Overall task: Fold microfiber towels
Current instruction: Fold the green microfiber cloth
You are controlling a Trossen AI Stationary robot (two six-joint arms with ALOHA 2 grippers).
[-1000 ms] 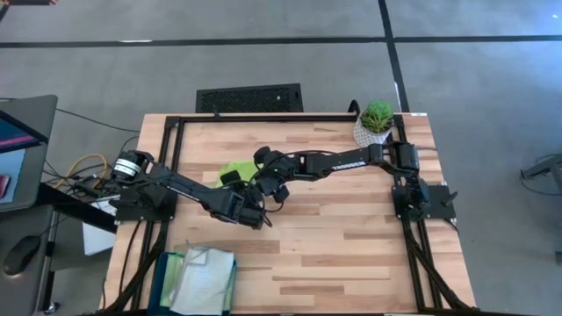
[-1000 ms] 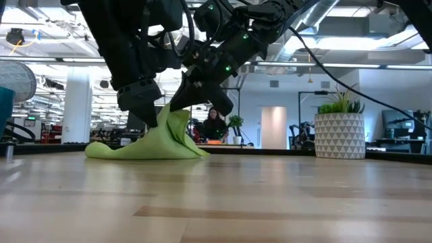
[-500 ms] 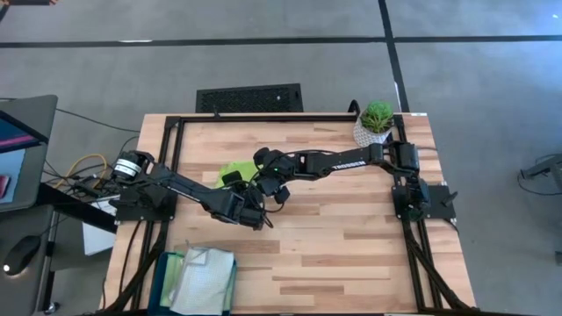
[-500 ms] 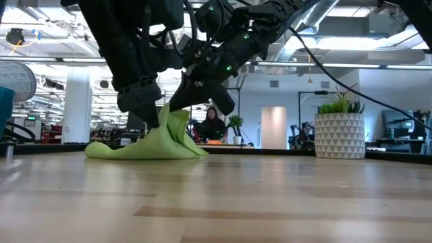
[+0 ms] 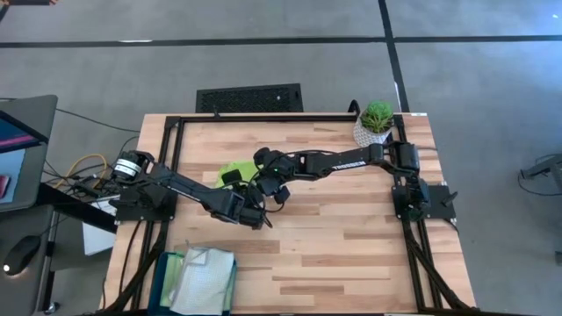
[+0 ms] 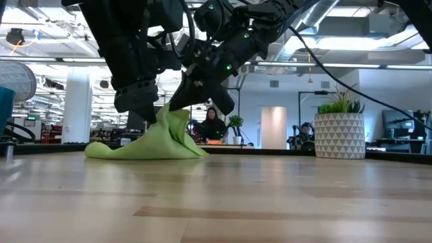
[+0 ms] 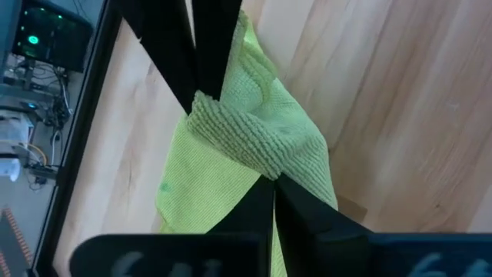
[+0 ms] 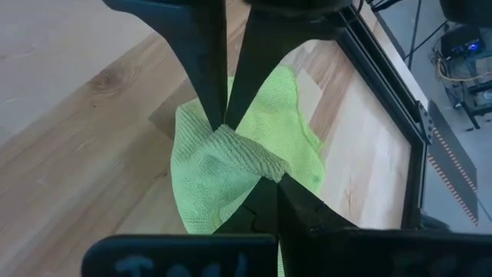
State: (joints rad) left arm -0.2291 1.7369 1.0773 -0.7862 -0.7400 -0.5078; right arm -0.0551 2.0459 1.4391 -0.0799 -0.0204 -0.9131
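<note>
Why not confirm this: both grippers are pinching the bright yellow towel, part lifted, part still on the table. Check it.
The colour is wrong: the high view shows a lime green towel. The rest stands. The left gripper and the right gripper are both shut on it, and the low view shows part lifted, part on the table.

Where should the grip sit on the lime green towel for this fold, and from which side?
Keep to the raised edge, taken from above. The left gripper and right gripper are each shut on a bunched ridge of the lime green towel, lifted into a peak while the rest lies flat on the table. That ridge is the only part standing clear of the wood.
</note>
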